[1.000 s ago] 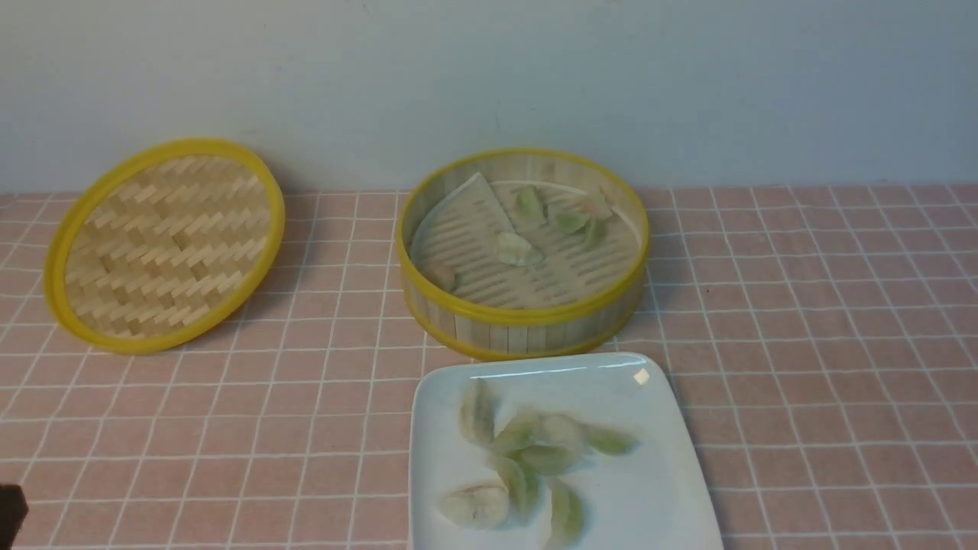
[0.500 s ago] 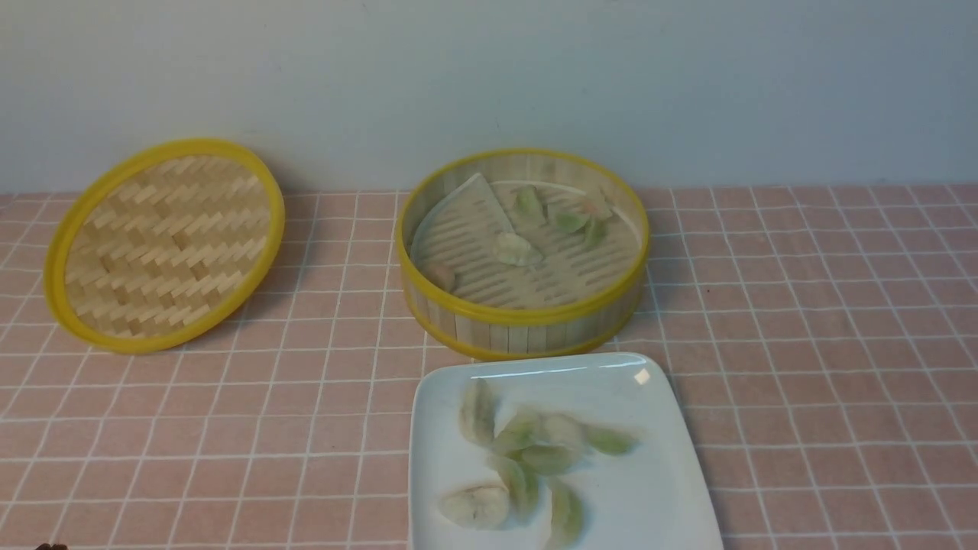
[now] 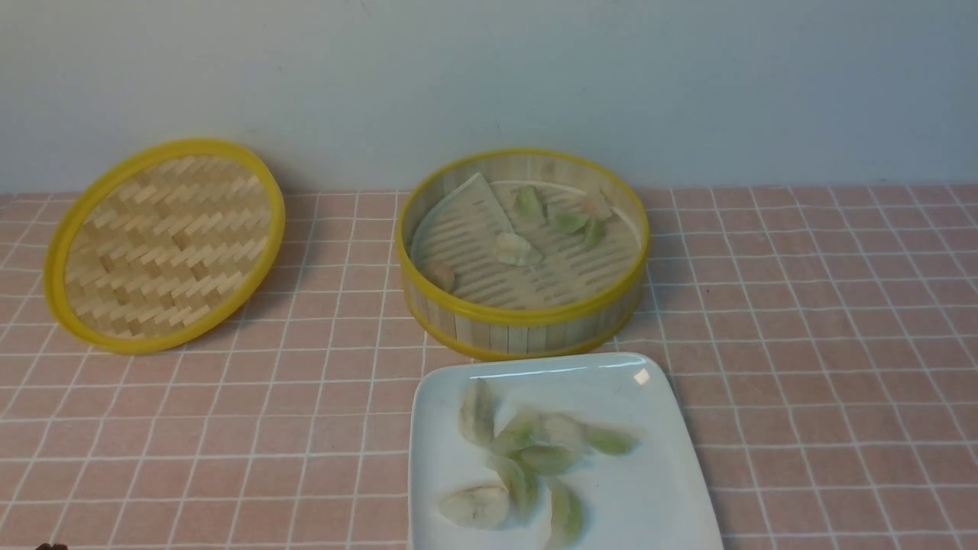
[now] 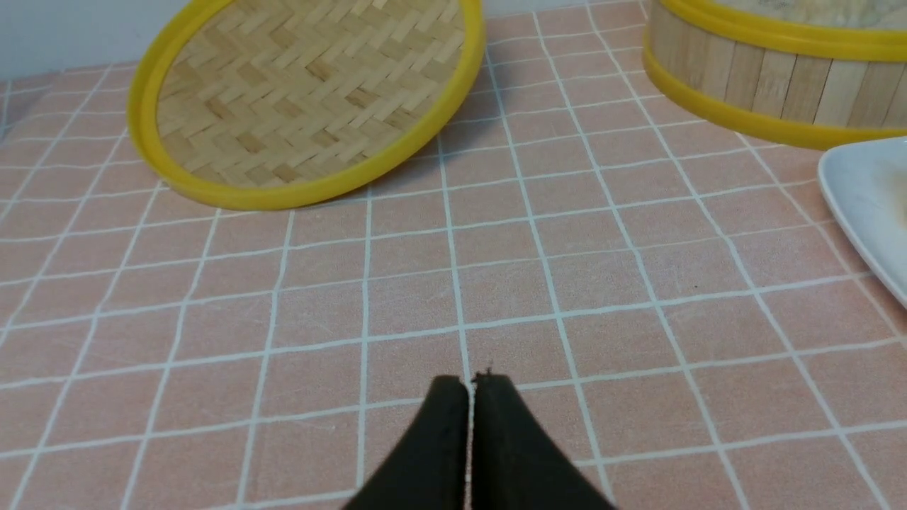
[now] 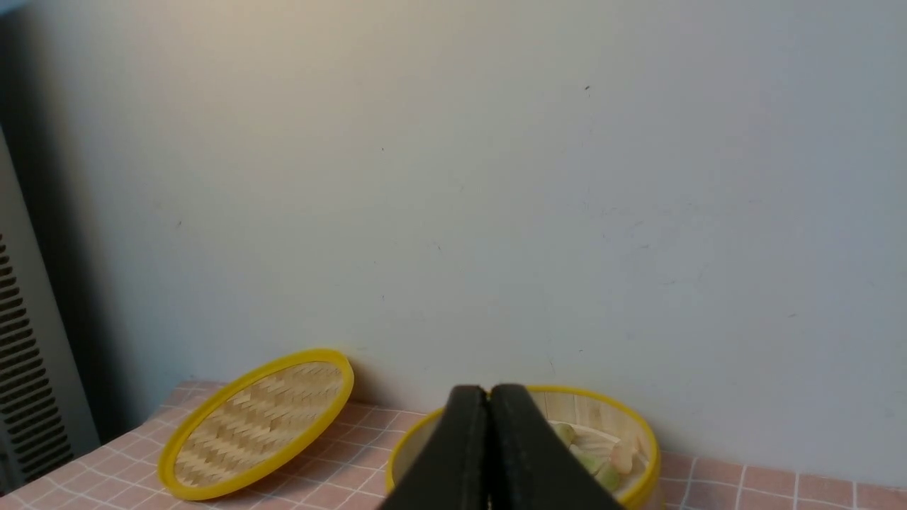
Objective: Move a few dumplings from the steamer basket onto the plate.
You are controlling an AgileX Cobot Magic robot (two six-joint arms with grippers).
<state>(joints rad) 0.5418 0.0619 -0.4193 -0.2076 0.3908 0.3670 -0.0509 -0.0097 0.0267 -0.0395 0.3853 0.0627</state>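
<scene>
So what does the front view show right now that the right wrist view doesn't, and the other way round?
Only the front view shows the plate and the dumplings on the plate, down nearest the robot.

Only the right wrist view shows the right gripper, shut, and a grey slatted panel off to the left side.

Both show the woven lid, the steamer basket with some dumplings in the basket, the tiled-pattern tabletop and the wall behind.

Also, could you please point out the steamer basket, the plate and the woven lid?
Steamer basket (image 3: 527, 313): front view, front of its yellow top rim.
Plate (image 3: 649, 458): front view, bare white surface.
Woven lid (image 3: 168, 237): front view, woven middle.
</scene>
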